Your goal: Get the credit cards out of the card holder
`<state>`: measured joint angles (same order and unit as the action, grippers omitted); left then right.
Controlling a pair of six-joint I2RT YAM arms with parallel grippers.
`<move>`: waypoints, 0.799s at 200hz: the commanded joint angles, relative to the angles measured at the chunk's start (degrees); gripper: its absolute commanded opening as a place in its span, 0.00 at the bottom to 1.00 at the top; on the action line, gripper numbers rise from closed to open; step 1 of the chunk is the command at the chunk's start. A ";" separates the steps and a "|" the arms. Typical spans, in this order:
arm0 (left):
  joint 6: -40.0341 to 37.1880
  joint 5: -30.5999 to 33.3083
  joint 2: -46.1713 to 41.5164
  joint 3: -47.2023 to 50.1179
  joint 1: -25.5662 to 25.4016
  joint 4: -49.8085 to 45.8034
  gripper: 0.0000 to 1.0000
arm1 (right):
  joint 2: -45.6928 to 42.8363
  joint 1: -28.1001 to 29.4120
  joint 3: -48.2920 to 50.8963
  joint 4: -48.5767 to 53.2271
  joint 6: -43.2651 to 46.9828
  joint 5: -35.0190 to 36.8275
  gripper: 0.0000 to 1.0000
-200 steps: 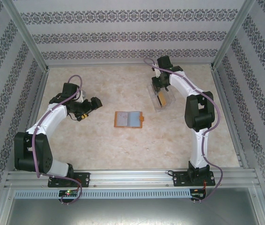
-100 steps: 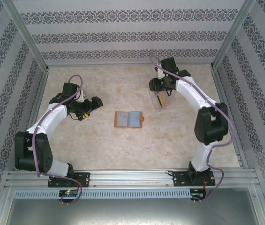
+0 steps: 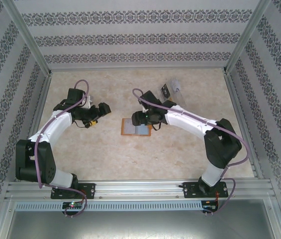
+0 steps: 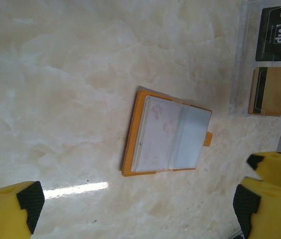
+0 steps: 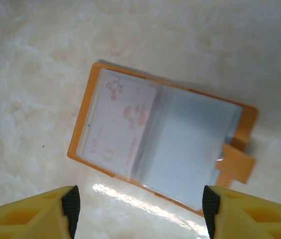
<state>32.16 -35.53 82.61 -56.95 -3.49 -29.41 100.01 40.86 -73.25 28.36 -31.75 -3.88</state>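
The card holder (image 5: 160,144) lies open mid-surface (image 5: 26,45) with bare room all round, a pale card (image 5: 118,127) blurred behind its left pocket. The right fingers (image 5: 41,216) hang wide and empty over it, and the left fingers (image 4: 11,209) are wide too, off to the side. The frame edge cuts off the black card (image 4: 278,34) in the clear tray (image 4: 237,92).

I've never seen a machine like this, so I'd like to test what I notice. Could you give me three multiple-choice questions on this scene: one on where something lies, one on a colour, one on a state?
1. Where does the wallet lie?
A. on a shelf
B. on the table, under the right gripper
C. leaning against the back wall

2. What colour is its cover?
A. blue
B. green
C. orange

3. How is the wallet?
A. open flat, pockets up
B. folded shut
C. standing on edge

Answers: 1 B, it lies flat on the table below that gripper; 2 C, an orange rim frames the pockets; 3 A, both clear pockets face up, one holding a pale card.
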 commanded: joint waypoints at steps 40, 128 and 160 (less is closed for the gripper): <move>1.05 0.45 -1.23 0.95 -1.40 0.98 0.99 | 10.53 3.91 -4.31 -0.81 -4.27 7.69 0.59; 4.11 -1.03 2.92 0.47 -5.35 4.07 0.94 | 17.16 3.12 -7.30 2.80 -3.13 8.24 0.53; 4.95 -0.86 4.79 0.74 -7.61 5.38 0.84 | 18.64 3.08 -6.93 3.41 -3.27 8.99 0.49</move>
<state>35.70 -35.86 86.02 -56.69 -9.41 -26.72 116.16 44.38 -79.99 29.26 -34.61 3.05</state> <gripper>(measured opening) 0.875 0.502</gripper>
